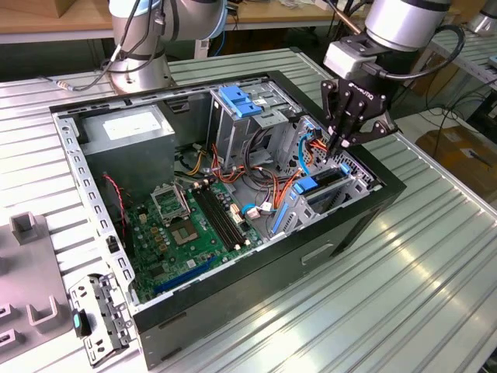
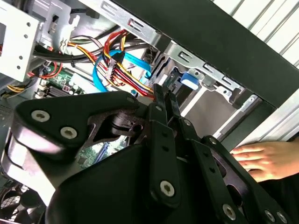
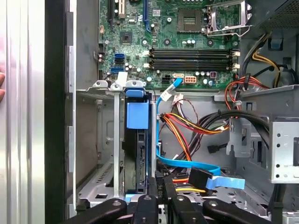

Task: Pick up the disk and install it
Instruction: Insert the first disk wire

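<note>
Jaws closed; disk [image 3: 137, 154] inside bay [image 3: 114, 140].

Arm [image 1: 404, 19]: silver-grey tubular links, grey wrist block, black cable alongside. Gripper [image 1: 342, 144]: matte black linkage frame, white lettering, silver screw heads, slim black jaws.

The hand [image 2: 261, 158] is cut off by the second wrist view's edge.

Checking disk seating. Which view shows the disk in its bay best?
The first wrist view: the disk sits edge-on in the drive cage, upper blue end in full sight, above the gripper. The exterior view shows just its blue ends and dark edge below the gripper. In the second wrist view the gripper covers most of it.
</note>
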